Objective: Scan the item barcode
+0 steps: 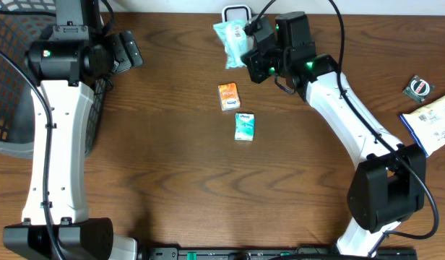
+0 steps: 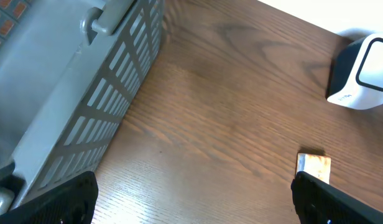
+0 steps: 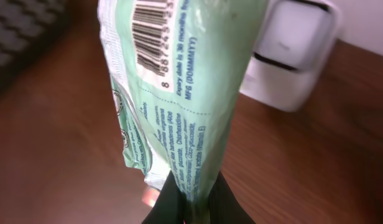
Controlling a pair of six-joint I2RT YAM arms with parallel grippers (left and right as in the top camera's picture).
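Note:
A pale green wipes packet (image 1: 232, 42) hangs in the air at the back of the table, and my right gripper (image 1: 245, 56) is shut on its lower edge. In the right wrist view the packet (image 3: 179, 87) fills the middle, pinched between the black fingers of the right gripper (image 3: 194, 200). Its barcode (image 3: 155, 28) shows near the top. The white scanner (image 3: 292, 56) stands just behind and to the right of it. From overhead the scanner (image 1: 237, 12) is at the table's back edge. My left gripper (image 1: 131, 50) stands open and empty near the basket.
A dark mesh basket (image 1: 9, 72) sits at the far left, its grey wall (image 2: 73, 87) close to the left gripper (image 2: 191, 200). An orange packet (image 1: 228, 96) and a teal packet (image 1: 244, 126) lie mid-table. A printed pouch (image 1: 433, 119) and a small round thing (image 1: 417, 87) lie at the right edge.

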